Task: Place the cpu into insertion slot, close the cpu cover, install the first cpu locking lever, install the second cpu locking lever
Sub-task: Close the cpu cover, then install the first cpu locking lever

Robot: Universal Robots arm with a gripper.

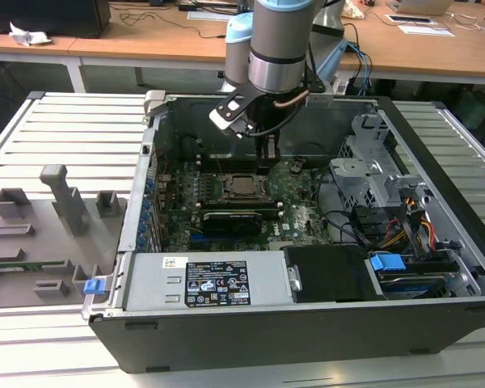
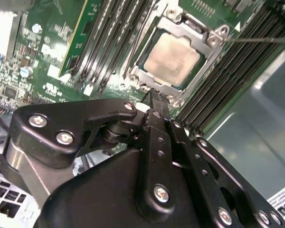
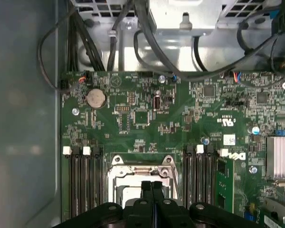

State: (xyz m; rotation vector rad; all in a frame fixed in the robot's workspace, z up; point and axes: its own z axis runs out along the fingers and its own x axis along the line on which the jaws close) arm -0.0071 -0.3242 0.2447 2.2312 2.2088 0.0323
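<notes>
The gripper [image 1: 269, 155] is hanging inside the open computer case [image 1: 250, 331] with its fingers pressed together and nothing between them, as both wrist views are showing [image 2: 153, 95] [image 3: 152, 186]. In the exterior view the cpu [image 1: 242, 185] is lying at about 7 o'clock from the fingertips, near them but apart. It is sitting flat in the insertion slot [image 1: 226, 194] with its silvery face [image 2: 172, 59] pointing straight up. Being square, it has no long axis to speak of. Its edges are running in line with the black memory slots [image 2: 218, 80] beside it. The cpu cover [image 2: 195, 29] is lying down around it, framing the chip through its window. Green circuit board [image 3: 147, 118] is ringing the socket.
</notes>
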